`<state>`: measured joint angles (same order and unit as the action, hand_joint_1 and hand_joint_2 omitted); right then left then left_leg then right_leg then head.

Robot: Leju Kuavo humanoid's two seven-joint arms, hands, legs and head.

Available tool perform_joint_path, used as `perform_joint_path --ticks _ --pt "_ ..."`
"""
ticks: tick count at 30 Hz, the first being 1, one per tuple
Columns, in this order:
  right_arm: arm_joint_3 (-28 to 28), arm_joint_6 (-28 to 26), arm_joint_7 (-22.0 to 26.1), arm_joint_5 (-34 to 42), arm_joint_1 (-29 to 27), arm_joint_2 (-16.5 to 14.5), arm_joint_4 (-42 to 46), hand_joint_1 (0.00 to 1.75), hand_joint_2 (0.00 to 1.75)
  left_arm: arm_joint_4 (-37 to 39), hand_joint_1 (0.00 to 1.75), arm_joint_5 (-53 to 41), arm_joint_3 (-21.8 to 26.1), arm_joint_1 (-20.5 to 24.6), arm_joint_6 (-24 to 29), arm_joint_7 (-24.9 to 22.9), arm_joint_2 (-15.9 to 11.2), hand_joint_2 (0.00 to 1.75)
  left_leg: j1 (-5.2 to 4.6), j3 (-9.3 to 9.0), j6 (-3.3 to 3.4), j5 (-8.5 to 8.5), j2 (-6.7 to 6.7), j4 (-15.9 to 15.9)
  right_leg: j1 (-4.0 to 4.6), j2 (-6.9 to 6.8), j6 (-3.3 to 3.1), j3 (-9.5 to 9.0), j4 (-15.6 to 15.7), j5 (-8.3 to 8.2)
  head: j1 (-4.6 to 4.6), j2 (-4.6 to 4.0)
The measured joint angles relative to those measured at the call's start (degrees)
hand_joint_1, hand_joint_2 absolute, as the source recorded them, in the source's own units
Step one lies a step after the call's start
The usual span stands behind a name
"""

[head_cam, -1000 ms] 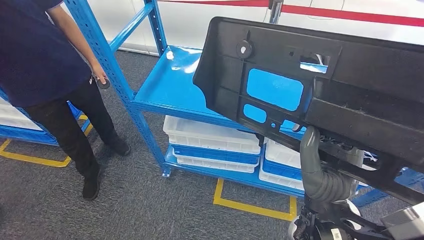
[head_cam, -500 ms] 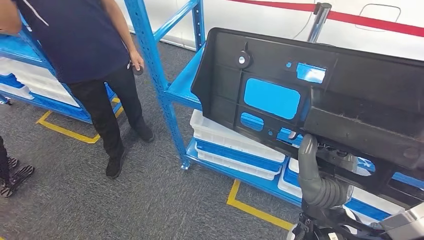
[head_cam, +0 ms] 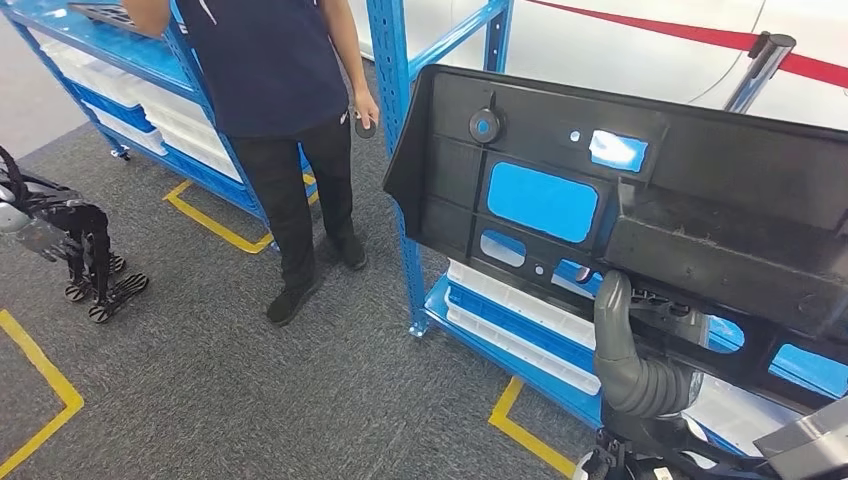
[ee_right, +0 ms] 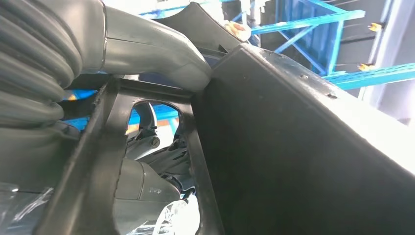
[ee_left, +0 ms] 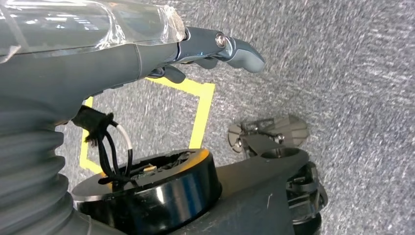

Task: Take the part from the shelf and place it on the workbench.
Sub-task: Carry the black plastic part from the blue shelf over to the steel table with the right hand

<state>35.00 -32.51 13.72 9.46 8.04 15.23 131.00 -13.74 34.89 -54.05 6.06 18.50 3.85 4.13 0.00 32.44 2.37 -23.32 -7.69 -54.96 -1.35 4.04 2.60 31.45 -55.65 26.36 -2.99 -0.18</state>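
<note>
One large black plastic part [head_cam: 640, 200] is held up in front of the blue shelf [head_cam: 400, 150], clear of its boards, and is seen in the head view with blue showing through its cut-outs. The right hand [head_cam: 630, 350] is gripped on the part's lower edge, its thick grey thumb laid up against the panel. In the right wrist view the thumb [ee_right: 156, 54] is pressed on the part's [ee_right: 303, 147] outer face while darker fingers are hooked through an opening in the frame, though how tightly they are curled is hard to make out there. In the left wrist view the left hand [ee_left: 195, 49] is seen hanging over grey carpet [ee_left: 342, 58] with nothing in it, fingers apparently loosely apart. One person [head_cam: 270, 90] in dark clothes is stood at the shelf's left upright. Several white trays [head_cam: 520, 320] are stacked on the bottom board. Yellow tape lines [head_cam: 40, 380] are marked on the floor.
</note>
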Motion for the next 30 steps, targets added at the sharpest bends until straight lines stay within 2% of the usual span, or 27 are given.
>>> perform_joint_path --ticks 1,2,3,5,7,8,9,10,12,13,14,16,17,19,21,22,23,24,25,26,27,28,29,30 --pt "0.0 0.3 0.0 -0.1 0.1 0.0 0.0 1.75 1.75 0.1 0.0 -0.2 0.0 -0.1 0.0 -0.1 0.0 1.75 0.21 0.21 -0.32 0.03 -0.29 0.0 0.07 -0.69 -0.36 0.03 0.0 -0.13 0.01 0.01" --pt "0.0 0.5 0.0 -0.3 0.3 0.0 0.0 1.75 1.75 0.1 0.0 -0.6 0.0 -0.2 0.0 -0.2 -0.1 1.75 0.23 0.51 -0.65 -0.28 0.5 -0.5 0.14 -1.34 -0.71 0.0 0.1 -0.21 -0.02 0.01" --pt "0.0 0.7 0.0 -0.6 0.5 0.0 -0.1 1.75 1.75 0.2 0.0 -1.0 0.0 -0.2 0.0 -0.4 -0.1 1.75 0.2 1.21 -1.0 -1.1 1.93 -1.9 0.14 -2.06 -1.05 -0.05 0.2 -0.29 -0.13 0.0" --pt "0.0 1.0 -0.2 -1.3 0.8 0.0 0.0 1.75 1.75 0.2 0.0 -1.7 -0.1 0.0 0.0 -0.7 -0.2 1.75 0.14 4.21 -1.68 -4.26 5.45 -8.1 0.25 -3.58 -1.53 -0.16 0.3 -0.22 -0.4 -0.01" --pt "0.0 1.1 -0.5 -1.7 0.9 0.0 0.0 1.75 1.75 0.3 0.0 -1.6 -0.2 0.3 0.2 -0.7 -0.2 1.75 0.34 7.88 -2.07 -7.14 6.64 -15.4 0.43 -5.23 -1.83 -0.22 0.3 -0.04 -0.52 -0.01" --pt "0.0 1.1 -0.8 -1.8 1.0 0.0 0.0 1.75 1.75 0.3 0.0 -1.2 -0.2 0.5 0.3 -0.5 -0.2 1.75 0.38 8.67 -2.1 -7.31 6.82 -16.9 0.5 -6.07 -1.89 -0.27 0.3 0.04 -0.53 -0.01" --pt "0.1 1.1 -1.1 -1.8 1.2 0.0 0.0 1.75 1.75 0.3 0.0 -0.7 -0.2 0.5 0.5 -0.1 -0.2 1.75 0.37 8.26 -1.99 -6.43 7.03 -16.1 0.57 -6.83 -1.9 -0.34 0.3 0.12 -0.54 -0.01" --pt "0.1 1.1 -1.4 -1.9 1.4 0.0 0.0 1.75 1.75 0.3 0.0 -0.5 -0.2 0.6 0.6 0.3 -0.2 1.75 0.3 6.73 -1.73 -4.76 7.5 -13.1 0.65 -7.53 -1.9 -0.46 0.3 0.21 -0.54 -0.01" --pt "0.1 1.1 -1.6 -2.0 2.0 0.0 0.0 1.75 1.75 0.3 0.0 -0.8 -0.2 0.9 0.6 0.8 -0.2 1.75 -0.35 2.33 -0.72 -1.34 10.22 -4.7 0.9 -8.83 -1.74 -0.77 0.3 0.47 -0.54 -0.01" --pt "0.1 1.1 -1.7 -2.0 2.3 0.0 0.0 1.75 1.75 0.3 0.0 -1.3 -0.2 1.2 0.6 0.7 -0.2 1.75 -0.77 0.9 -0.22 -0.45 11.31 -1.8 1.01 -9.41 -1.6 -0.9 0.3 0.6 -0.54 -0.01" --pt "0.1 1.0 -1.7 -1.9 2.4 0.0 0.0 1.75 1.75 0.3 0.0 -1.7 -0.2 1.4 0.7 0.4 -0.1 1.75 -1.14 0.25 0.15 -0.15 11.96 -0.3 1.08 -9.99 -1.41 -1.01 0.3 0.74 -0.53 -0.01" --pt "0.1 0.8 -1.6 -1.7 2.6 0.0 0.0 1.75 1.75 0.3 0.0 -1.7 -0.2 1.5 1.1 -0.1 0.0 1.75 -1.37 0.33 0.55 -0.09 10.88 0.3 1.15 -11.17 -0.93 -1.35 0.5 0.9 -0.52 0.01" --pt "0.0 0.5 -1.4 -1.6 2.6 0.0 0.0 1.75 1.75 0.3 0.0 -1.5 -0.2 1.3 1.2 -0.2 0.0 1.75 -1.18 0.11 0.71 0.15 10.21 0.6 1.08 -11.05 -0.64 -1.58 0.5 1.14 -0.51 0.01" --pt "0.0 0.1 -0.9 -1.5 2.7 0.0 0.0 1.75 1.75 0.3 0.0 -1.2 -0.2 1.0 1.4 -0.3 -0.1 1.75 -0.64 -0.48 1.17 0.73 8.83 1.5 0.96 -8.47 -0.16 -0.87 -2.0 3.07 -0.42 0.0" --pt "0.0 -0.2 -0.6 -1.3 2.7 0.0 0.0 1.75 1.75 0.3 0.0 -1.0 -0.2 1.0 1.4 -0.3 -0.1 1.75 -0.32 -0.71 1.45 1.0 7.37 1.8 0.79 -5.26 0.11 2.36 -9.1 6.74 -0.24 0.0" --pt "0.0 -0.3 -0.5 -1.2 2.6 0.0 0.0 1.75 1.75 0.3 0.0 -1.0 -0.2 1.0 1.4 -0.3 -0.1 1.75 -0.28 -0.72 1.51 1.02 6.58 1.8 0.73 -4.67 0.25 4.32 -13.0 8.22 -0.16 0.01" --pt "0.0 -0.3 -0.5 -1.1 2.6 0.0 -0.1 1.75 1.75 0.3 0.0 -0.9 -0.2 0.9 1.3 -0.3 -0.1 1.75 -0.22 -0.75 1.51 1.0 5.73 1.8 0.63 -4.47 0.42 5.74 -15.5 8.73 -0.14 0.01" --pt "-0.1 -0.3 -0.4 -1.1 2.5 0.0 -0.1 1.75 1.75 0.3 0.0 -0.9 -0.2 0.8 1.3 -0.3 -0.1 1.75 -0.12 -0.79 1.48 0.97 4.87 1.8 0.49 -4.4 0.6 6.24 -15.9 8.1 -0.14 0.01" --pt "-0.1 -0.4 -0.3 -1.1 2.5 0.0 -0.1 1.75 1.75 0.3 0.0 -1.0 -0.2 0.7 1.2 -0.5 -0.1 1.75 0.05 -0.86 1.35 0.9 3.99 1.7 0.26 -4.28 0.82 5.61 -14.0 6.37 -0.13 0.01" --pt "-0.1 -0.4 -0.2 -1.1 2.6 0.0 0.0 1.75 1.75 0.3 0.0 -1.1 -0.2 0.7 1.2 -0.7 -0.2 1.75 0.24 -0.87 1.11 0.76 3.12 1.4 -0.09 -3.77 1.12 4.09 -10.2 4.03 -0.13 0.01" --pt "-0.1 -0.5 -0.1 -1.2 2.6 0.0 0.0 1.75 1.75 0.3 0.0 -1.2 -0.2 0.6 1.1 -1.0 -0.2 1.75 0.35 -0.74 0.72 0.52 2.3 1.0 -0.54 -2.46 1.46 2.38 -6.1 2.15 -0.09 0.0" --pt "-0.1 -0.7 0.0 -1.3 2.7 0.0 0.0 1.75 1.75 0.3 0.0 -1.5 -0.2 0.7 0.9 -1.3 -0.3 1.75 0.43 -0.46 0.28 0.27 1.55 0.5 -0.89 -1.22 1.54 1.05 -3.0 0.89 -0.06 0.0" --pt "-0.2 -0.8 0.1 -1.4 2.7 0.0 0.0 1.75 1.75 0.4 0.0 -1.7 -0.3 0.6 0.8 -1.6 -0.3 1.75 0.46 -0.13 -0.13 0.09 0.96 0.1 -1.05 -0.26 1.46 0.3 -1.1 0.38 -0.03 0.0" --pt "-0.2 -1.0 0.3 -1.6 2.7 0.0 0.1 1.75 1.75 0.4 0.0 -1.9 -0.3 0.6 0.7 -1.8 -0.4 1.75 0.53 0.18 -0.49 0.04 0.41 -0.1 -0.99 0.2 1.13 0.13 -0.6 0.49 -0.01 0.0"
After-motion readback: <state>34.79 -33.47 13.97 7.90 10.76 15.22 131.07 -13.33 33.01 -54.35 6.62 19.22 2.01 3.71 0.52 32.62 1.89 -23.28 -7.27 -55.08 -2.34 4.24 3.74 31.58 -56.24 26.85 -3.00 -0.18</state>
